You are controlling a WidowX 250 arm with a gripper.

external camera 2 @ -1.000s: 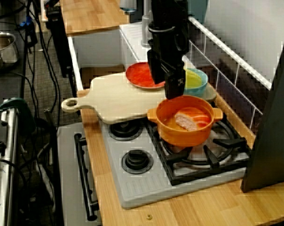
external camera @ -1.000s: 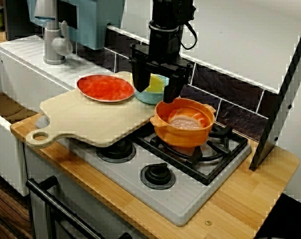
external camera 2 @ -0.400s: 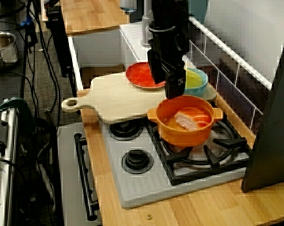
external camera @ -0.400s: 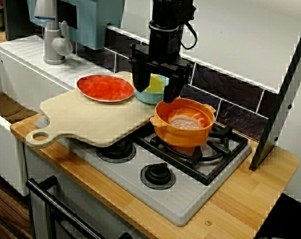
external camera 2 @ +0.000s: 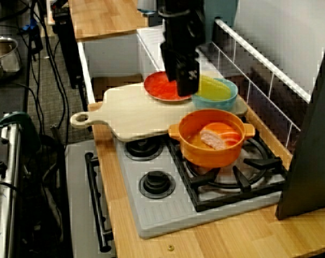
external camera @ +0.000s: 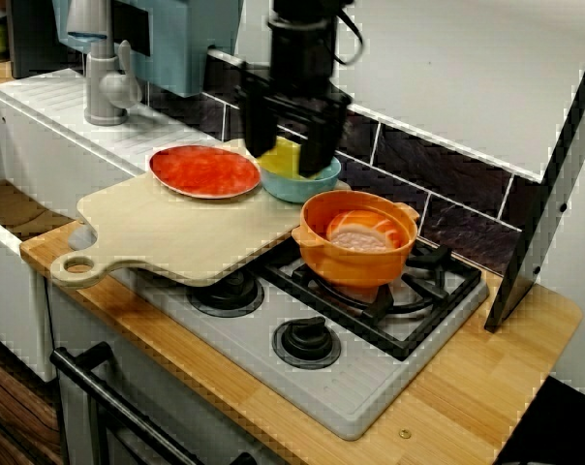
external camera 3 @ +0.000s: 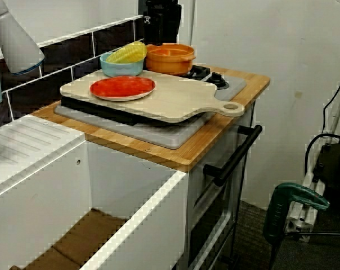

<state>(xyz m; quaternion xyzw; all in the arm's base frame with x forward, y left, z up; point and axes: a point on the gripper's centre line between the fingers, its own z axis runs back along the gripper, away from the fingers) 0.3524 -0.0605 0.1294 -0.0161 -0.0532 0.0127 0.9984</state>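
Gripper [external camera: 286, 165], front view: jaws spread and empty, poised above the corn [external camera: 281, 153] in the blue bowl [external camera: 307, 184] by the pot [external camera: 358, 237]. Side view: gripper [external camera 2: 183, 86] hangs clear of the corn [external camera 2: 213, 87]. Sink-side view: corn [external camera 3: 128, 53] lies untouched. It reads as a reach; a grasp would need the jaws lower, astride the cob.
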